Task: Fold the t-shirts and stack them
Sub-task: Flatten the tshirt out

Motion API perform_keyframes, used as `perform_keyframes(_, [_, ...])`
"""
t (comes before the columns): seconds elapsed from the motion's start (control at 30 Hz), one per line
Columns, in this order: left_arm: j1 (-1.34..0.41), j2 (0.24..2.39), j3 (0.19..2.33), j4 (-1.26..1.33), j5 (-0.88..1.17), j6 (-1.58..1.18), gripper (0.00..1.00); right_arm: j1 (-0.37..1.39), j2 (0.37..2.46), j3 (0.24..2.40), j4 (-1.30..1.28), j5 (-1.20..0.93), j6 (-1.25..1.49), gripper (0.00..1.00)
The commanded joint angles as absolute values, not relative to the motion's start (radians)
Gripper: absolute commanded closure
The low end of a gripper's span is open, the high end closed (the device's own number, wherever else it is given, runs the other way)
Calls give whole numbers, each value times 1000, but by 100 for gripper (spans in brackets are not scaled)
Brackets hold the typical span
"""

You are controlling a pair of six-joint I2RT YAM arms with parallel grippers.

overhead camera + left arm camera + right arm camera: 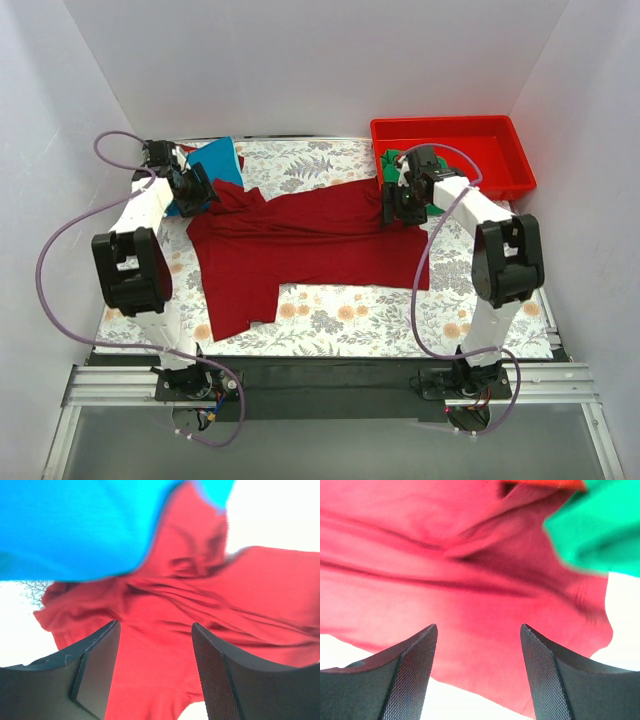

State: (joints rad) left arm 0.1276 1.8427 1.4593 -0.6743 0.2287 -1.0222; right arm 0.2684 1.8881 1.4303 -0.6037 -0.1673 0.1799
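Closest up: L gripper [156,630], fingers partly open, nothing pinched btw them, w/ the dark red t-shirt [200,595] wrinkled just beneath. Over that shirt's far-left corner lies the blue t-shirt [75,525]. Same w/ the R gripper [479,630]: jaws apart, holding nothing, hovering over dark red cloth, w/ the green t-shirt [590,530] at upper right of its view.

Seen from above, the dark red t-shirt is spread across the middle of the floral table cloth [340,310], one part running down toward the near left. L gripper is at its far-left end, R gripper at its far-right end.

At the far-right corner sits the red tray [470,122]. The green t-shirt is bunched at its near-left corner, partly behind the R arm; can't tell if it's fully inside or draped over the rim. The blue t-shirt lies at far left, well apart from the tray.
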Motion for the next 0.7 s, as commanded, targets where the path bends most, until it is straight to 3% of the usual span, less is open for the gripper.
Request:
perform_keyframes(0.0, [117,1692,1444,-684,273,-1048,42,275,1773,1379,-609,-210,189,27])
perform_keyframes(0.27, [109,1530,1197,-652,327,-1094,42,281,1675,1192,-568,-184,193,27])
perform_keyframes(0.67, [109,1566,1046,-589,365,-1118,42,281,1718,1138,-515,-137,178,27])
